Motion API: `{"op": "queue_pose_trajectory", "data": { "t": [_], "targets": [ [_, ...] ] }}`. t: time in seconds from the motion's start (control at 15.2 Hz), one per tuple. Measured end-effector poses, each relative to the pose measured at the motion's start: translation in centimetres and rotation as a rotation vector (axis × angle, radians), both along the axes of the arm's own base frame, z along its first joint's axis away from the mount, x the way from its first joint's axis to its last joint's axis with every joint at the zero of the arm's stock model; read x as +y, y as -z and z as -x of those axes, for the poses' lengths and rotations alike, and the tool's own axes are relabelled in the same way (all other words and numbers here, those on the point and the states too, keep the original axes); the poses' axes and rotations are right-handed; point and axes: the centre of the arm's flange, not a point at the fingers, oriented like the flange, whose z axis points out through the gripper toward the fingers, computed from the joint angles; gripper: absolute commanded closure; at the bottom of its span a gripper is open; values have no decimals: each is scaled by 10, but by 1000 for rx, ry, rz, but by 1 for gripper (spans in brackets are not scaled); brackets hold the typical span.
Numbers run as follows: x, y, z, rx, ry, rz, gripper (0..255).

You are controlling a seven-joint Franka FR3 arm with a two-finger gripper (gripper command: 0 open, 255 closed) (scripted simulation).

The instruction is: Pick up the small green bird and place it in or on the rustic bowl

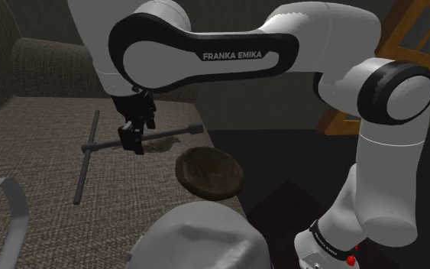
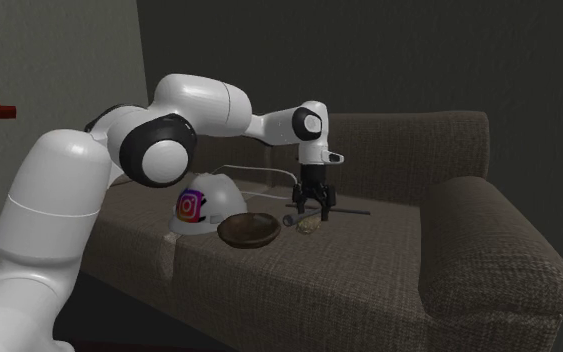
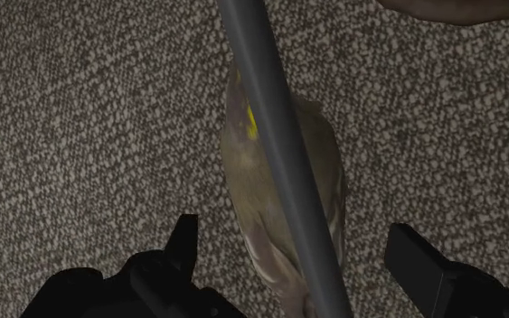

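Shoulder view: the gripper hangs low over the sofa cushion, near the brown bowl, whose hollow seems bare. Second exterior view: the bird lies under the gripper, just beside the bowl. Wrist view: the fingers stand wide apart either side of the olive bird, not touching it, and a grey bar crosses over it.

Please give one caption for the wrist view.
Open jaws hover over the olive-green bird, crossed by a grey bar, on the sofa.

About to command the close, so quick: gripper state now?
Gripper: open, holding nothing. The bird lies below it, untouched, with a grey rod crossing it.
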Motion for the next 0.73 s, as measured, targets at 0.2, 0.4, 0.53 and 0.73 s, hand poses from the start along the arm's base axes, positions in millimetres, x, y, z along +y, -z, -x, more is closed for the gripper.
{"op": "queue_pose_trajectory", "data": {
  "t": [0.2, 0.4, 0.53, 0.73],
  "targets": [
    [-1, 11, 0, 0, 0, 0, 0],
    [-2, 13, 0, 0, 0, 0, 0],
    [-2, 13, 0, 0, 0, 0, 0],
    [-2, 13, 0, 0, 0, 0, 255]
  ]
}}
